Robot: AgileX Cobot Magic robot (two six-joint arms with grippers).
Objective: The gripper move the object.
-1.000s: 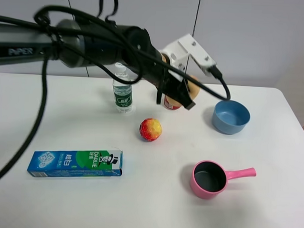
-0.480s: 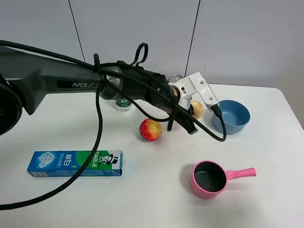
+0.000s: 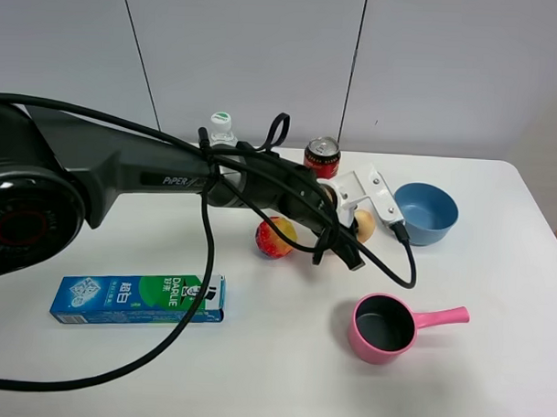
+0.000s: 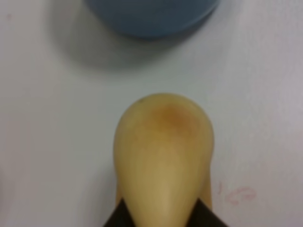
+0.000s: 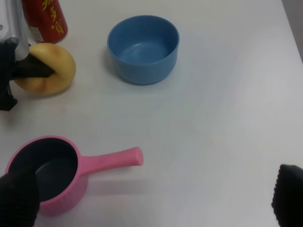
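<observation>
The tan-brown fruit [image 3: 364, 224] is held between the dark fingers of my left gripper [image 3: 354, 233], which reaches across to the right of centre. It sits low at the table surface, just left of the blue bowl [image 3: 425, 214]. In the left wrist view the fruit [image 4: 163, 146] fills the middle and the finger tips [image 4: 119, 216] press on both its sides. The right wrist view shows the fruit [image 5: 52, 68] with a dark finger [image 5: 29, 69] on it. My right gripper [image 5: 151, 203] is open and empty, above the table near the pink pot.
A shiny red-and-yellow fruit [image 3: 275, 238] lies just left of the left gripper. A pink saucepan [image 3: 382, 327] stands in front, a red can [image 3: 321, 156] and a water bottle [image 3: 221, 130] behind. A green-blue toothpaste box [image 3: 138, 297] lies at the front left.
My left arm has come down and forward with the tan fruit, from up by the can to low at the table beside the blue bowl. The can is now mostly uncovered, but the arm hides most of the bottle.
</observation>
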